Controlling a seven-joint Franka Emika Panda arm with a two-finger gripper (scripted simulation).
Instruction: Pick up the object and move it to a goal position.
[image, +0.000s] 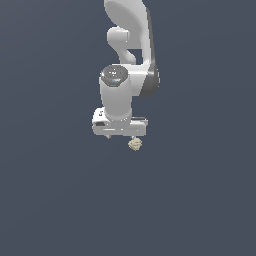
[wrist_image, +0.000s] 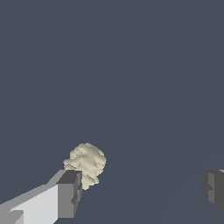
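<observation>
The beige clump (image: 135, 144) is a knobbly, roundish lump with no clear long axis; in the wrist view (wrist_image: 86, 164) it looks only slightly taller than wide, and I could not say that it points any way at all. Its surface is ridged and bumpy all over.

The white gripper (image: 120, 136) hangs with its fingers pointing down, and its jaws stand wide apart. In the wrist view the gripper (wrist_image: 142, 190) shows one dark-tipped finger (wrist_image: 69, 194) and, well across from it, the other finger (wrist_image: 214, 189), with bare dark grey ground (wrist_image: 144, 87) between them.

The clump is not in the gap. It sits just beside the first finger, at that finger's tip and partly overlapped by it, slightly more toward its inner side than its outer. In the exterior view it lies just beneath the gripper's body, toward the exterior view's right end. Whether finger and clump actually touch, I cannot tell.
</observation>
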